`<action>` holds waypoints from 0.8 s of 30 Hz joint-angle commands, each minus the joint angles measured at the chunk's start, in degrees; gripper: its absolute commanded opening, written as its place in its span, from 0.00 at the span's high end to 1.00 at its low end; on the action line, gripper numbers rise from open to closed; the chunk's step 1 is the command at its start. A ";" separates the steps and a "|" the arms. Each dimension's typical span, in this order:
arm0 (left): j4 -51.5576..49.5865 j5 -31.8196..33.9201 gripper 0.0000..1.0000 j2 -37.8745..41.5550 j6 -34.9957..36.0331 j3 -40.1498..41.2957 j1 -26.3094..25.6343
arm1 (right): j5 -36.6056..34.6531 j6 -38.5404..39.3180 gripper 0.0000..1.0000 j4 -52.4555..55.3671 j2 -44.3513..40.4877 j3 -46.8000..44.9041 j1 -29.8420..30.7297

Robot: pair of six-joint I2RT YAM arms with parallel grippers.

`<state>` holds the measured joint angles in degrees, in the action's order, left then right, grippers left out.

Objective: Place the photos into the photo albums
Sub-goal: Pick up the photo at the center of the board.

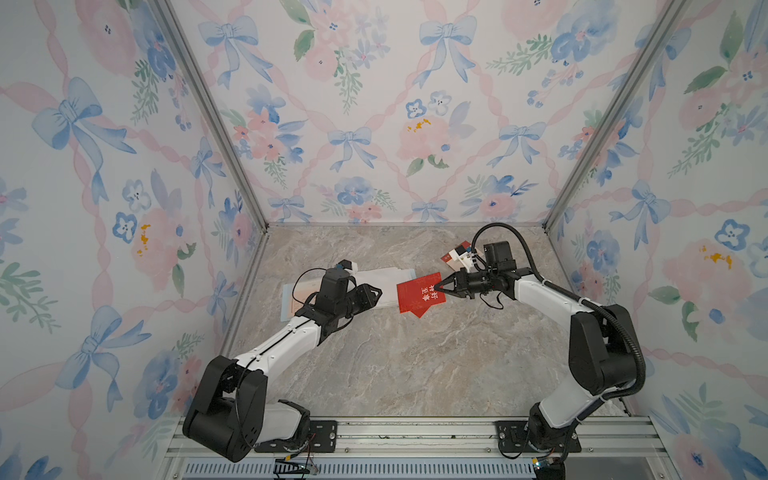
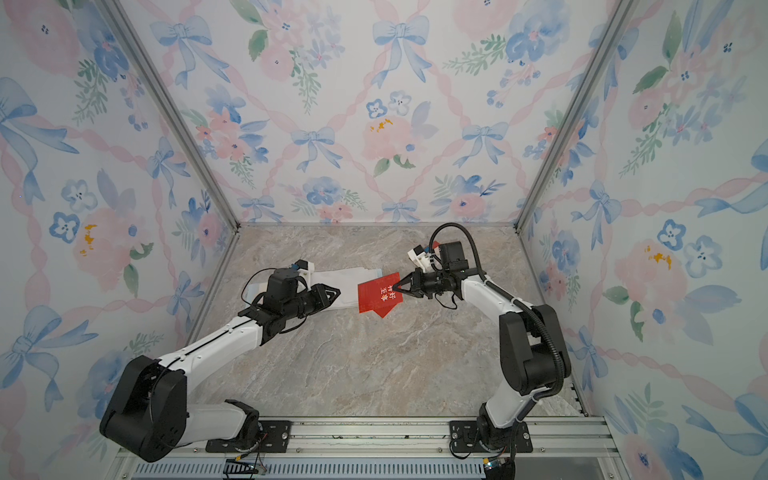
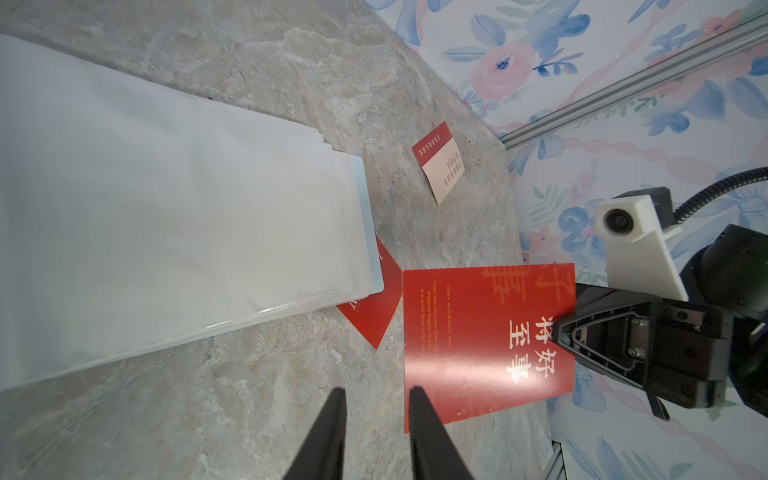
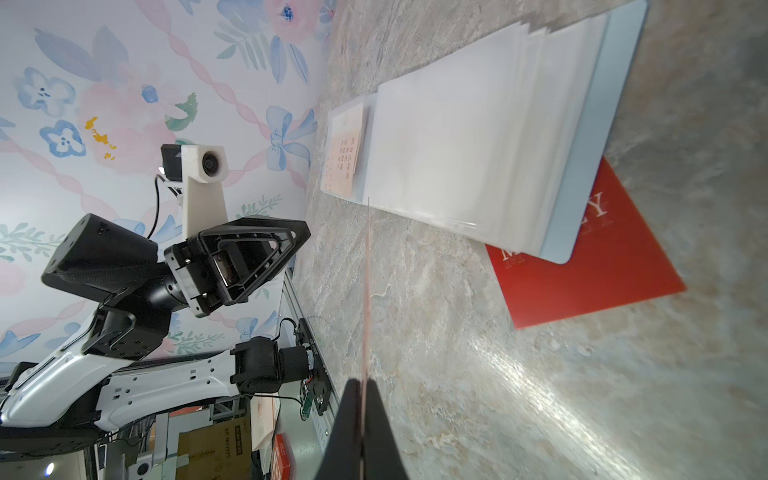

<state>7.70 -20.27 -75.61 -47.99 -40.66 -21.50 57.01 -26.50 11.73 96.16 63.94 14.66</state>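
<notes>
Enclosing the marbled beige tabletop (image 1: 395, 365), floral wallpaper (image 1: 374, 104) with blue bows

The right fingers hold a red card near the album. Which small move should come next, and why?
Probably the right gripper should carry the red rectangular card with white Chinese characters over the open pale blue album with white sleeve pages. Its fingers are shut on the card's edge, and the card hangs near the album's edge, not yet in a sleeve.
</notes>
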 commanded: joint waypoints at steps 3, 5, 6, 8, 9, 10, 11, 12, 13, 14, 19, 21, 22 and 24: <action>9.03 -8.11 0.70 0.58 -3.38 4.07 1.57 | 0.95 -0.71 1.00 -1.84 -1.04 -0.47 -0.57; 12.67 -10.57 0.70 0.14 -5.06 5.22 2.03 | 1.10 -1.29 1.00 -2.52 -0.97 -0.48 -0.63; 13.96 -11.46 0.70 -0.15 -5.59 5.65 2.08 | 1.08 -1.64 1.00 -2.74 -1.00 -0.40 -0.67; 14.88 -12.10 0.70 -0.72 -5.55 5.74 2.24 | 1.08 -1.55 1.00 -2.83 -1.02 -0.22 -0.83; 15.13 -12.47 0.70 -0.99 -5.28 5.70 2.38 | 1.08 -1.43 1.00 -2.85 -1.02 -0.23 -0.94; 15.35 -12.82 0.70 -1.22 -5.17 5.77 2.44 | 1.07 -1.51 1.00 -3.04 -1.06 -0.23 -1.12; 15.66 -13.38 0.70 -1.38 -5.19 5.74 2.58 | 1.08 -1.83 1.00 -3.37 -0.99 -0.27 -1.32; 16.09 -13.81 0.70 -1.40 -5.11 5.80 2.61 | 1.20 -2.21 1.00 -3.66 -1.05 -0.37 -1.37; 16.47 -14.09 0.70 -1.42 -4.95 5.85 2.68 | 1.40 -2.59 1.00 -4.00 -1.03 -0.39 -1.51; 16.93 -14.39 0.69 -1.48 -4.70 5.95 2.82 | 1.67 -2.83 1.00 -4.31 -1.01 -0.46 -1.58; 19.78 -17.86 0.59 -2.65 -4.62 6.37 4.14 | 2.45 -2.63 1.00 -4.24 -1.05 -0.36 -1.88; 20.54 -18.44 0.55 -2.61 -4.44 6.57 4.75 | 2.79 -2.63 1.00 -4.01 -1.05 -0.02 -1.92; 20.83 -18.79 0.55 -2.64 -4.25 6.75 5.02 | 2.84 -2.54 1.00 -3.93 -1.04 -0.04 -1.98; 21.44 -19.98 0.55 -2.91 -4.06 6.97 5.87 | 2.83 -2.15 1.00 -3.77 -1.02 -0.04 -2.17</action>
<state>26.39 -37.15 -77.67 -52.77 -34.72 -16.62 58.37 -28.82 8.29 96.14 63.92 13.30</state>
